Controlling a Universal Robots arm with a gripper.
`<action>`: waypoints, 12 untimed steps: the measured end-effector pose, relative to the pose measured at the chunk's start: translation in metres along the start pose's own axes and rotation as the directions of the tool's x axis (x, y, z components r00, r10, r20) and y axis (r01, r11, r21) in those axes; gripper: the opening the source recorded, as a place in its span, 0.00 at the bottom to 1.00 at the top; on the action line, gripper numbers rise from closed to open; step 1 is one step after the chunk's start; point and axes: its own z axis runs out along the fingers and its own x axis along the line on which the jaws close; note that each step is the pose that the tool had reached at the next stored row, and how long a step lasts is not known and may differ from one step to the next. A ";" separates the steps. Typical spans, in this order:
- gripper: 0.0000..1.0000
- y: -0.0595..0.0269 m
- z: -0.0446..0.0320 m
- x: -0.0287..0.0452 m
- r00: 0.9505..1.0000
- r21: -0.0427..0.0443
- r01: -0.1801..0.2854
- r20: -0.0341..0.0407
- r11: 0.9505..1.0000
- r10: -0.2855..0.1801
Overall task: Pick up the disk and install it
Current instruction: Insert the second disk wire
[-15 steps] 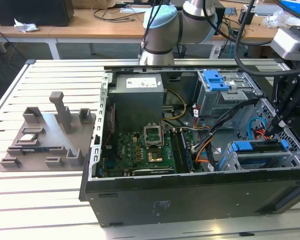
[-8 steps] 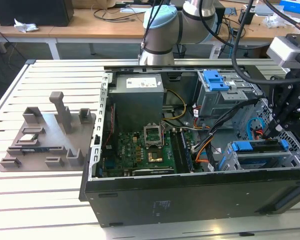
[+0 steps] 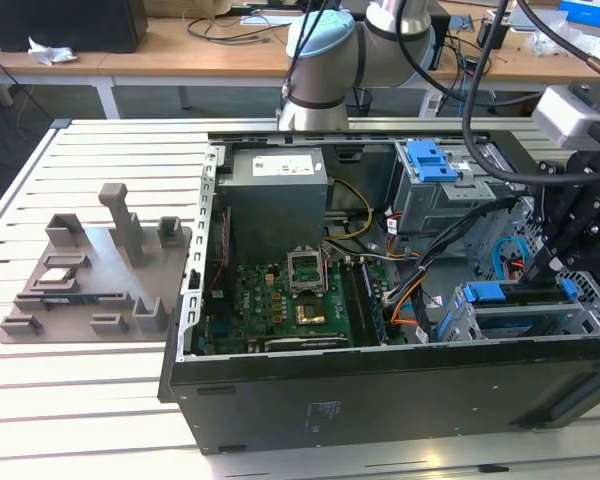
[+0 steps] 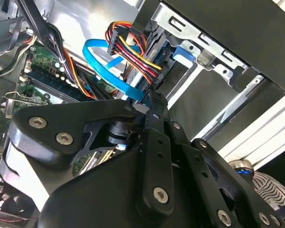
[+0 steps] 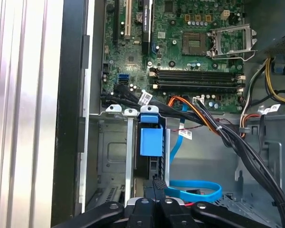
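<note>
1. Exterior view: An open computer case [image 3: 280,390] lies on a slatted metal table [image 3: 70,420], with its motherboard [image 3: 270,300] and grey power supply [image 3: 275,190] exposed. The gripper [image 3: 542,272] reaches down into the case at the exterior view's right. Its tips are just above the disk [image 3: 515,293], whose blue carrier frame sits in the metal drive cage near the case's front wall. A grey fixture tray [image 3: 90,270] lies on the table well apart, at the exterior view's left. A blue latch piece [image 3: 430,160] tops a second cage farther back.

2. Second wrist view: The gripper [image 4: 151,102] has its black fingers [image 4: 154,118] drawn together to a narrow point, and nothing shows between them. The tip is just beside a looping blue flat cable [image 4: 102,64] and a bundle of red, yellow and black wires [image 4: 133,50].

3. First wrist view: The disk [image 5: 149,140] stands on edge in the drive cage, its blue carrier toward the motherboard [image 5: 180,47]. The gripper [image 5: 156,183], fingers together, has its tip at the disk's near edge. I cannot tell whether they touch. The blue flat cable [image 5: 194,190] curls beside it.
</note>
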 end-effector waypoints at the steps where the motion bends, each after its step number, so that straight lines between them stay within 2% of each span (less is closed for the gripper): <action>1: 0.11 -0.0001 0.0012 0.0000 1.000 0.000 0.001 0.000 1.000 -0.001; 9: 0.11 0.0013 0.0049 0.0001 1.000 0.001 0.004 0.000 1.000 -0.004; 12: 0.11 0.0020 0.0016 0.0014 1.000 0.003 0.004 0.001 1.000 -0.004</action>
